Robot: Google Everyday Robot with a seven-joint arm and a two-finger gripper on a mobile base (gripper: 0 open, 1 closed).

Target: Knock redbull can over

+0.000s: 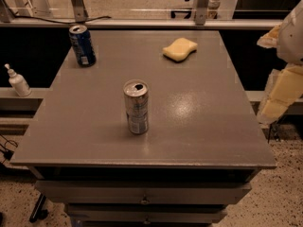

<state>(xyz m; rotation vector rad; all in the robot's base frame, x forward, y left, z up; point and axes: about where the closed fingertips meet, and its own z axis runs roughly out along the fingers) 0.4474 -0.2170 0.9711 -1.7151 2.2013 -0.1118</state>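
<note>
The redbull can (pixel 136 107) is slim and silver with blue panels and an open pull-tab top. It stands upright near the middle of the grey table (pixel 203 126), a little towards the front. My gripper (pixel 280 92) shows as pale cream parts at the right edge of the camera view. It hangs beyond the table's right side, well to the right of the can and apart from it.
A wider dark blue can (pixel 82 45) stands upright at the table's back left corner. A yellow sponge (pixel 180 49) lies at the back right. A small white pump bottle (pixel 18 81) stands on a lower ledge left of the table. Drawers (pixel 142 197) sit under the front edge.
</note>
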